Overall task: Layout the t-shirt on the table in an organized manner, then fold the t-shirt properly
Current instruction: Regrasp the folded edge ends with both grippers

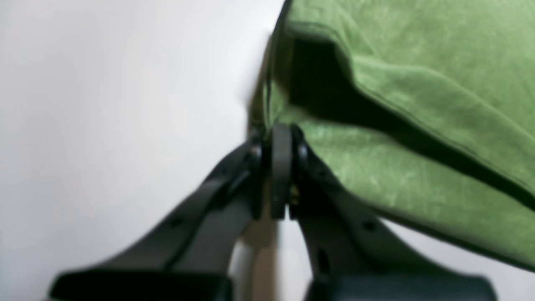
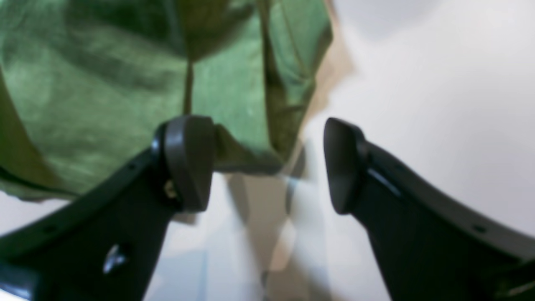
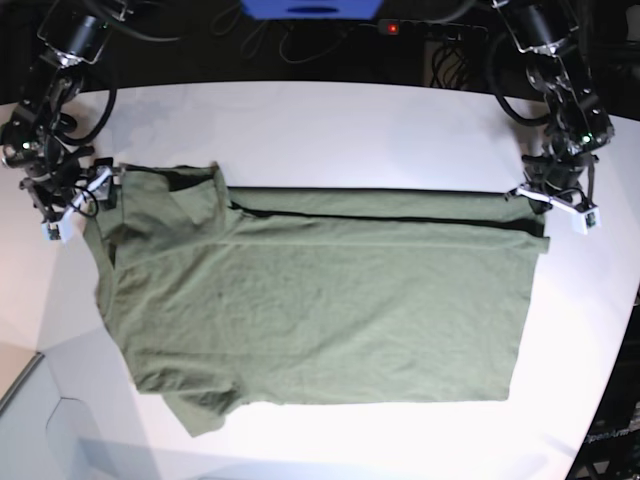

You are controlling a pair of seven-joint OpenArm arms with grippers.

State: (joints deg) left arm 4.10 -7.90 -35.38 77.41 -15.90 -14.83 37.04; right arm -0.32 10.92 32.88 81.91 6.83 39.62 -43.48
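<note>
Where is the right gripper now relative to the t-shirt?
In the base view the right gripper sits at the left, by the t-shirt sleeve corner on the table, jaws open around the edge.

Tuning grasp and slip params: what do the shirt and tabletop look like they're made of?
t-shirt: looks like soft knit cotton, matte olive green; it wrinkles, drapes in loose folds, and shows stitched hems. Fibre is a guess.

table: smooth, hard white surface, probably laminate or painted board; mostly matte, with soft reflections in the right wrist view.

base cam overhead, wrist cams close, all share t-shirt
</note>
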